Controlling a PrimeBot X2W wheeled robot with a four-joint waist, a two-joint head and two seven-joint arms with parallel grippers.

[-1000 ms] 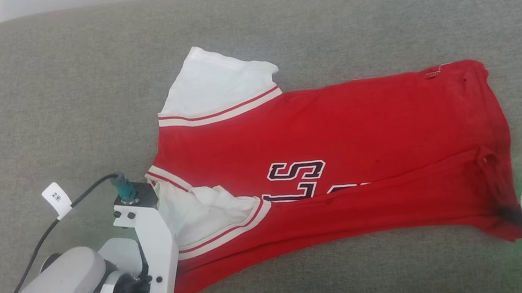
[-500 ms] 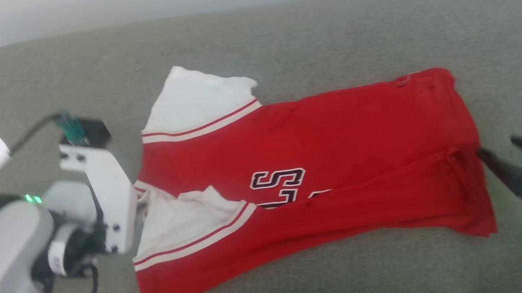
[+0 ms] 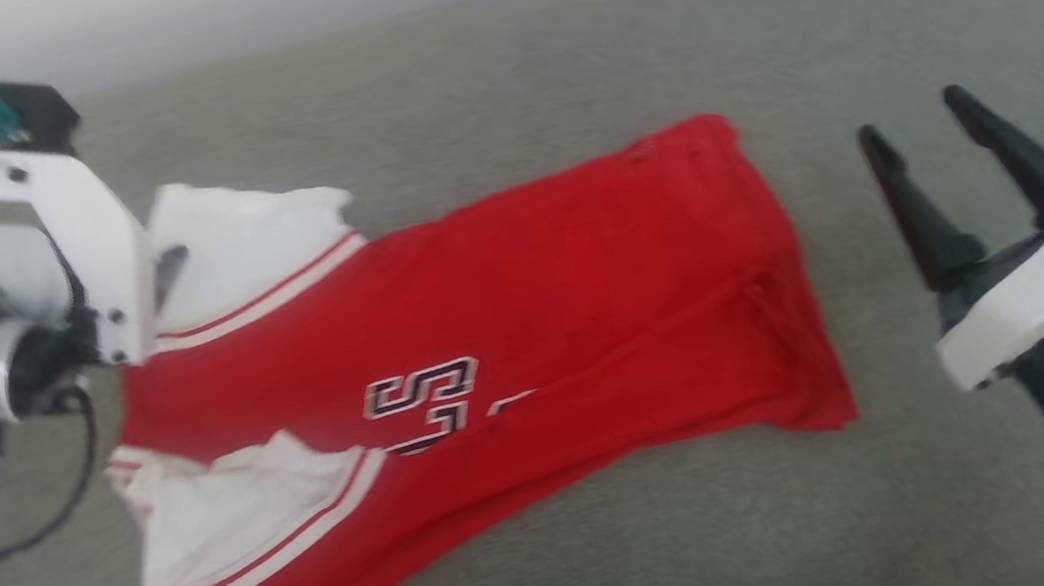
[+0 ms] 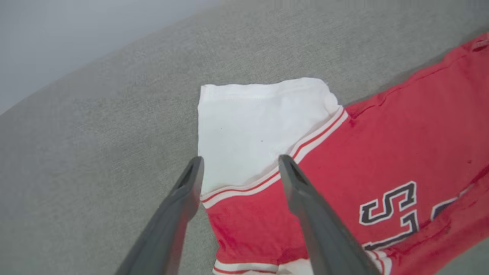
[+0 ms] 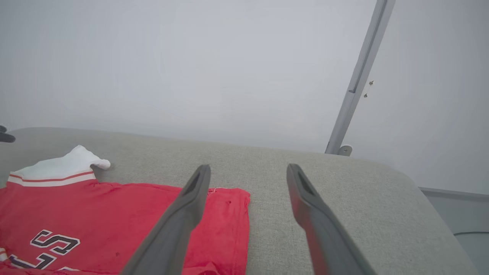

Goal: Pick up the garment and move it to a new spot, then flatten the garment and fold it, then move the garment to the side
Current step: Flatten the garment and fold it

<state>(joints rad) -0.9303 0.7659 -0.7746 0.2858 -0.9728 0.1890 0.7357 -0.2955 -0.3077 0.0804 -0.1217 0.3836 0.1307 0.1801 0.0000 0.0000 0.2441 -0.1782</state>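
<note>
The garment point(image 3: 525, 313), a red jersey with white sleeves and a partly covered black-and-white print, lies spread on the grey cushion point(image 3: 552, 57). Its near long edge is folded up over the print. My left gripper point(image 4: 240, 160) hangs open above the far white sleeve point(image 4: 259, 122) and holds nothing. In the head view its white wrist bracket point(image 3: 70, 231) stands at the garment's left end. My right gripper point(image 3: 912, 117) is open and empty, lifted off to the right of the garment's hem. From the right wrist, the gripper point(image 5: 248, 168) points past the hem point(image 5: 237, 229) toward the cushion's far edge.
The cushion curves down at its right end point(image 5: 420, 198). A pale wall rises behind it, with a slanted grey metal post point(image 5: 359, 76). A black cable point(image 3: 57, 516) loops under my left wrist.
Both grippers have opened, let go of the garment's near edge and risen away from it. The garment now lies free on the cushion. The head camera has shifted, tilting the scene.
</note>
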